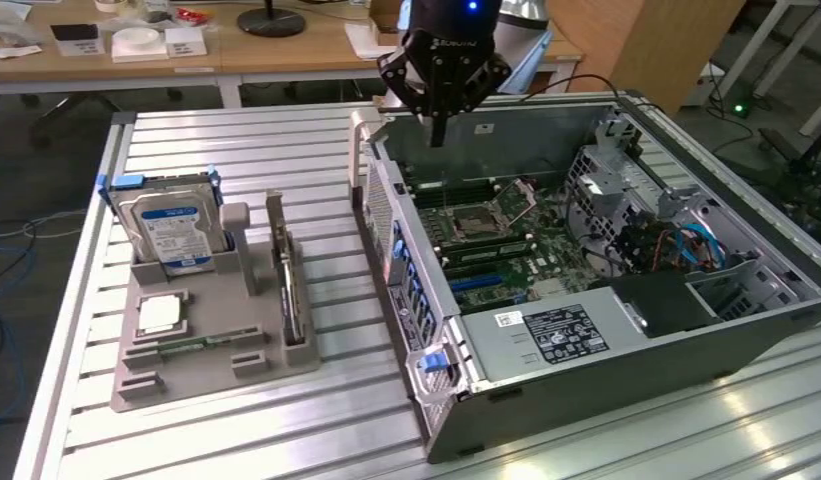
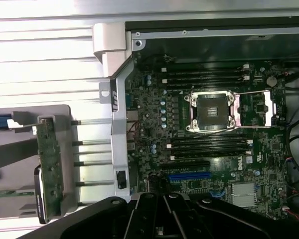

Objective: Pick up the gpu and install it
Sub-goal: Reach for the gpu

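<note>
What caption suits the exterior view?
Shut black gripper over open gray computer case; thin dark gpu card upright in gray holder.

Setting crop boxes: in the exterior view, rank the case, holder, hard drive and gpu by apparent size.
1. case
2. holder
3. hard drive
4. gpu, seen edge-on, so it looks slimmest

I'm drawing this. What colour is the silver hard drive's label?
Blue and white label; exterior view shows it best.

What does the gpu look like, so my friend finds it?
Beside the open computer case, toward the exterior view's left, a gray holder sits on the slatted table. The gpu is the thin dark card standing on edge along the holder's case-side edge, unlike the thick blue-labelled hard drive.
</note>
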Robot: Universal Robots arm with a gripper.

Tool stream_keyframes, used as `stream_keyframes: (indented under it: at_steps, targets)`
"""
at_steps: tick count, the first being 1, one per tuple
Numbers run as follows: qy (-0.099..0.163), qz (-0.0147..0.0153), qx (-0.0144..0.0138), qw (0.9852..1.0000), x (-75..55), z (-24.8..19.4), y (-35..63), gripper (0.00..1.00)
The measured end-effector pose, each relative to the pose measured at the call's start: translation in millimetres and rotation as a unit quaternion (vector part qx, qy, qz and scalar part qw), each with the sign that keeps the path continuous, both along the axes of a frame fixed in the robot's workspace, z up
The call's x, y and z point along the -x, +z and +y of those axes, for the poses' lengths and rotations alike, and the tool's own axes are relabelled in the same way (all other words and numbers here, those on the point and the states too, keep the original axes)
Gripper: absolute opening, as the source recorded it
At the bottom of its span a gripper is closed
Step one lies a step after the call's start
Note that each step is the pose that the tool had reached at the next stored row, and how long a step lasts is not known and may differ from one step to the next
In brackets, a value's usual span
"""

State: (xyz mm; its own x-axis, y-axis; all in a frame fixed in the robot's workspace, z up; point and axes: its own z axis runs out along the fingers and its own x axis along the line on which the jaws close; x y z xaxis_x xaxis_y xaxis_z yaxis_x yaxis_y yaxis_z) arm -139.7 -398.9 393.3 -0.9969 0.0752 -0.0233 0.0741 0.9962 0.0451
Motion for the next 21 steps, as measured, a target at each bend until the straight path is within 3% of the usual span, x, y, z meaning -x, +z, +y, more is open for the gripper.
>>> stream_keyframes:
  at_steps: [21]
  targets:
    - [0.0,0.0,0.0,1.0,29.0,0.0,0.0,0.11]
